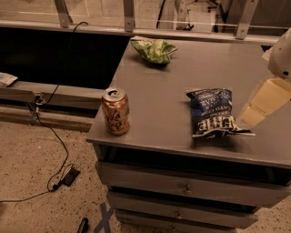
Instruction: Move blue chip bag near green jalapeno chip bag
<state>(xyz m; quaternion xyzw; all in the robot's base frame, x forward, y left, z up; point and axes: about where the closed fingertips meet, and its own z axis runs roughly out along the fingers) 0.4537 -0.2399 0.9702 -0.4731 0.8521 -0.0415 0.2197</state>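
The blue chip bag [213, 113] lies flat on the grey cabinet top [163, 86], towards the front right, its white lettering facing up. The green jalapeno chip bag [153, 49] lies crumpled near the back edge of the same top, well apart from the blue bag. My gripper [260, 105] shows at the right edge of the camera view as a cream-coloured part under a white arm piece. It hangs just right of the blue bag and holds nothing that I can see.
An orange soda can [115, 111] stands upright at the front left corner of the cabinet top. Drawers [182, 186] sit below the top. A black cable [54, 150] runs over the speckled floor at the left. A metal railing [127, 13] stands behind.
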